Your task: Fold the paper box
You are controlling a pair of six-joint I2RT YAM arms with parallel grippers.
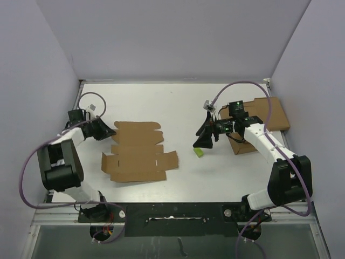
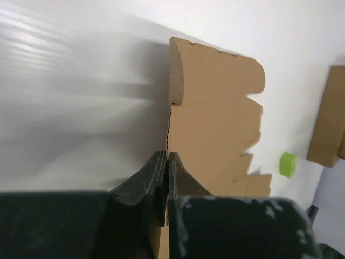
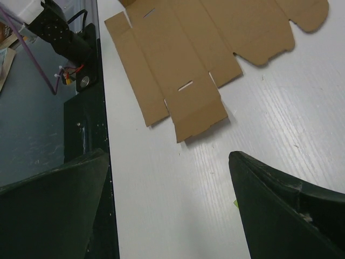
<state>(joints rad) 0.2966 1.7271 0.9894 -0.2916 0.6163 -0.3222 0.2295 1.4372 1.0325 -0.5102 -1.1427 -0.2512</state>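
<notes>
At the far left corner of the paper box [image 1: 137,152], the left pincer [image 1: 105,130] lies low over the worktop [image 1: 161,102], with its forearm reaching in from the left. Its fingers [image 2: 153,175] are pressed together on the sheet's edge, pinching the cardboard. The paper box lies unfolded on the worktop, left of centre. The right arm extends leftward, its pincer [image 1: 206,141] spread wide above bare worktop, apart from the sheet. A small green block [image 1: 199,153] lies just beside it. Behind the right arm, a brown box [image 1: 243,145] sits on a flat cardboard slab [image 1: 275,113]; its contents cannot be seen.
</notes>
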